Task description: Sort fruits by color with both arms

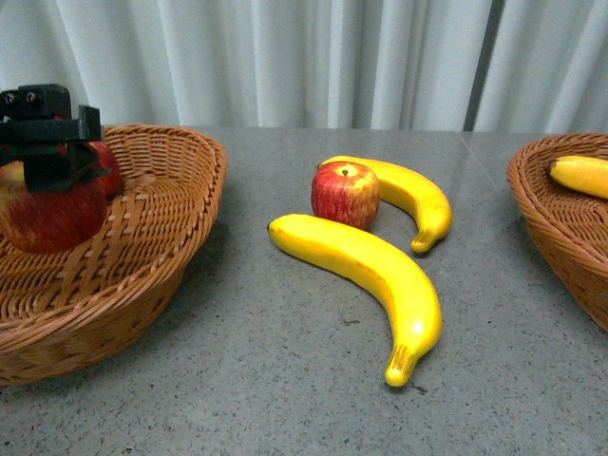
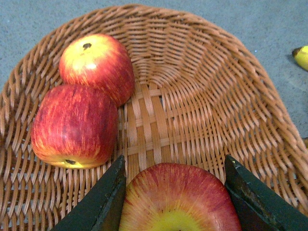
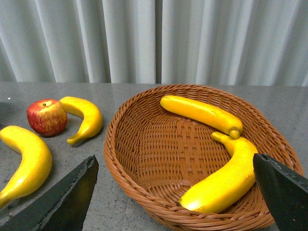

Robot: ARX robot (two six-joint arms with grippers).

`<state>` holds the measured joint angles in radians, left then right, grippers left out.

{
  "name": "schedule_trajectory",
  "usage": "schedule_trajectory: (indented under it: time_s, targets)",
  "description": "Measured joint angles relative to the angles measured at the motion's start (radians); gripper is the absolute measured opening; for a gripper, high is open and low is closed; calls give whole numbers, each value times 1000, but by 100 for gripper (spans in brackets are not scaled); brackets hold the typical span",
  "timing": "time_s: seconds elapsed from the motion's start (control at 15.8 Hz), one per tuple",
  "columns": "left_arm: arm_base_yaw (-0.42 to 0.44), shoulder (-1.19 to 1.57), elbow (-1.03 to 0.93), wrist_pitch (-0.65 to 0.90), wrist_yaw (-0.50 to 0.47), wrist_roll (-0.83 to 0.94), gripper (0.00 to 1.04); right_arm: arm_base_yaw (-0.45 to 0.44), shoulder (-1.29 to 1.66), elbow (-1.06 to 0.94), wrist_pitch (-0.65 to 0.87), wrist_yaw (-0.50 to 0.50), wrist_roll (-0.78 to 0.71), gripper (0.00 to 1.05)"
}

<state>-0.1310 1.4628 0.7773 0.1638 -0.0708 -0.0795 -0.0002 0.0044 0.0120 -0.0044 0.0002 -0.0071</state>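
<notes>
Left wrist view: left gripper [image 2: 174,166] clamps a held apple [image 2: 178,197] between its fingers, over the left basket [image 2: 192,106], near two basket apples [image 2: 96,65]. The right gripper [image 3: 173,158], jaws spread wide and holding nothing, is held level in front of the right basket [image 3: 115,159] with two basket bananas [image 3: 202,113]. A loose apple [image 1: 345,193] lies between two loose bananas [image 1: 366,280] on the table [image 1: 237,380], well apart from both grippers.
</notes>
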Motion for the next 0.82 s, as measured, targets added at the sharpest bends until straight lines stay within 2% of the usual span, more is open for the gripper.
schedule_trajectory:
  time_s: [0.25,0.32,0.51,0.57,0.7,0.82]
  targets:
    - [17,83,-30,34,12,0,54,0,0,0,0,0,0,98]
    - [17,78,-30,33,11,0,58,0,0,0,0,0,0,98]
    - [-22,-20,-39,-2,11,1,93,0,0,0,0,0,0,98]
    - [-48,-78,-36,-23,19,3,100,0,0,0,0,0,0,98]
    - [-114,-107,34,-20,36,9,98,0,0,0,0,0,0,98]
    - [-169,3,143,-11,92,11,98,0,0,0,0,0,0,98]
